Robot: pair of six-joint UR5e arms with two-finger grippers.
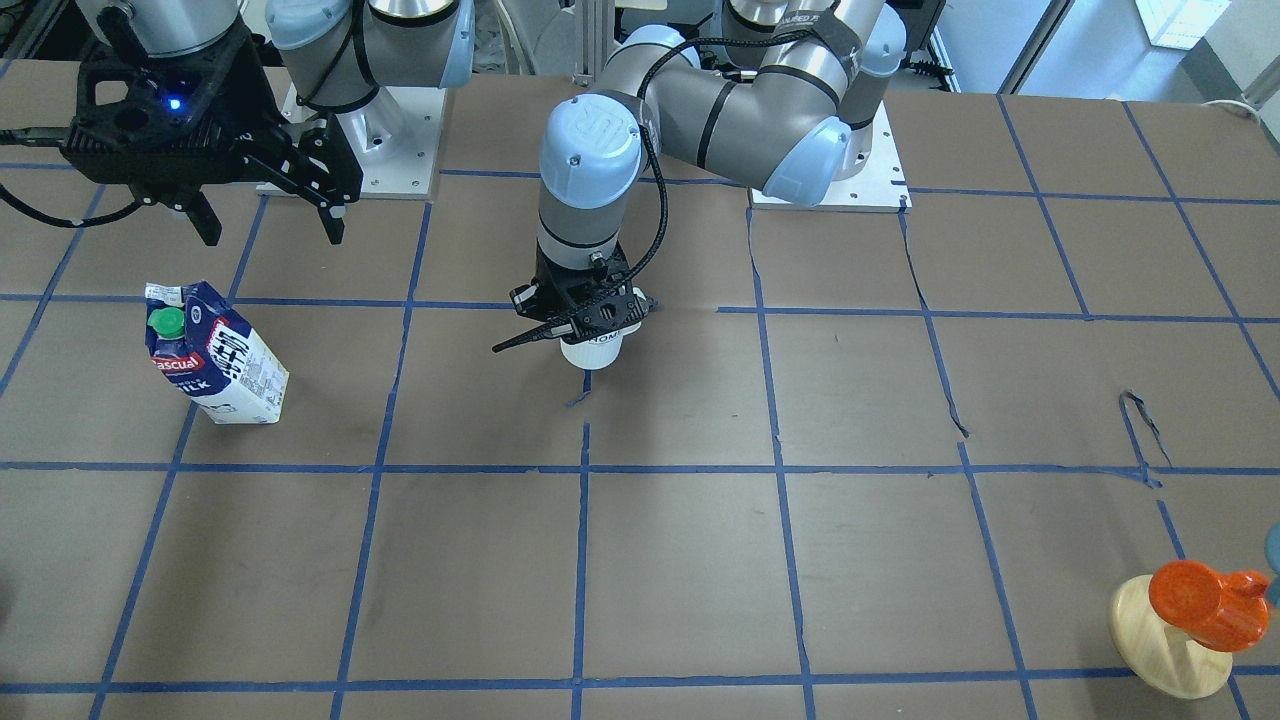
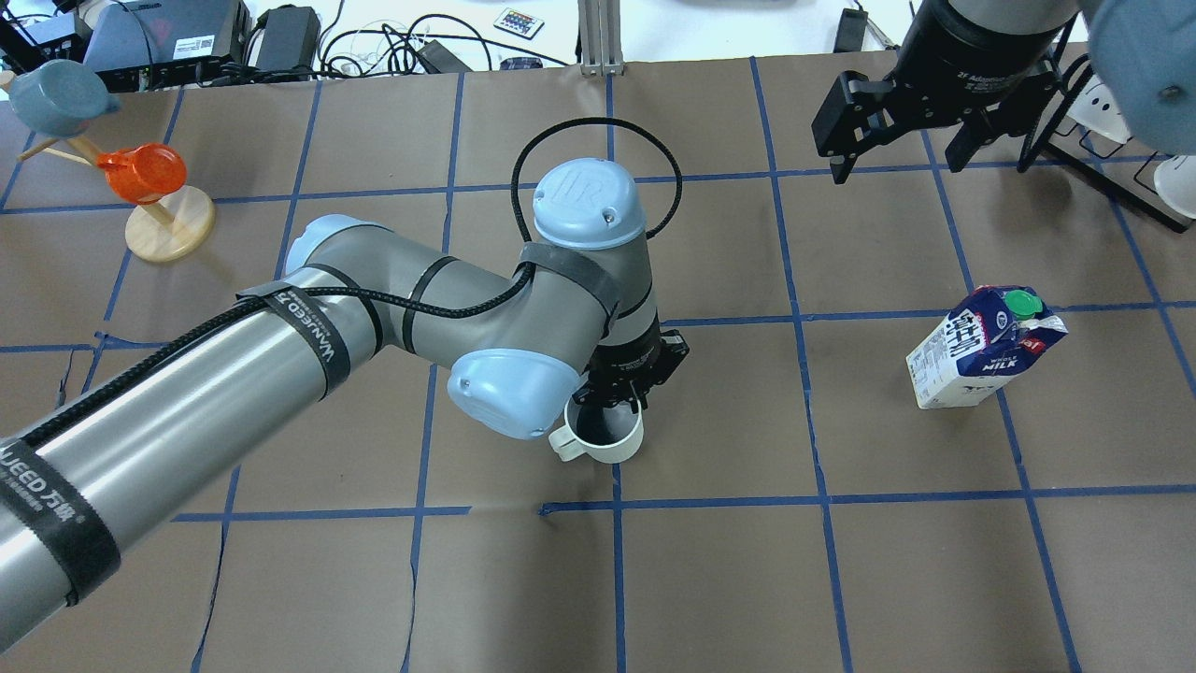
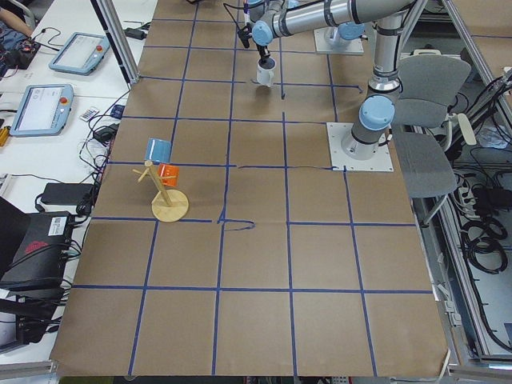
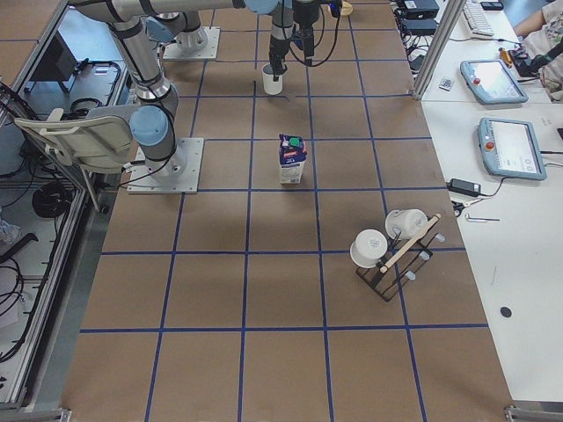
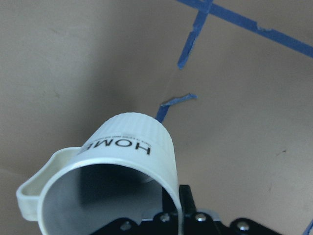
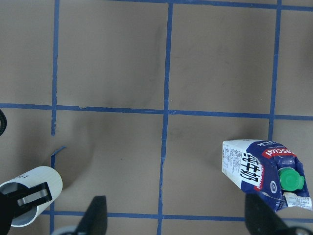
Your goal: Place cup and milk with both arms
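**Cup and milk, midway through the task.** The cup (image 2: 609,437) is upright near the middle of the table (image 2: 729,579), just beside a frayed end of blue tape (image 5: 178,100). Its handle points toward the robot's left. From where I stand, I cannot tell whether its base touches the paper.

The left gripper (image 2: 619,404) points straight down on the cup. Its fingers are drawn narrow on the rim, one inside the grey bowl and one against the outer wall. The "HOME" lettering faces away from the robot.

The milk (image 2: 981,350) stands upright on the robot's right side, well apart from the cup. Its green cap (image 2: 1021,302) is uppermost and nothing touches it.

The right gripper (image 2: 897,168) hangs above the table, farther out from the robot than the carton. Its fingers are spread wide and hold nothing. In the right wrist view the carton sits off to one side of the open fingers rather than between them.

At the table's far left corner, a wooden stand (image 2: 168,229) carries an orange cup (image 2: 140,173) and a blue cup (image 2: 56,93). At the right end of the table, a dark rack (image 4: 387,264) holds white mugs (image 4: 368,248).
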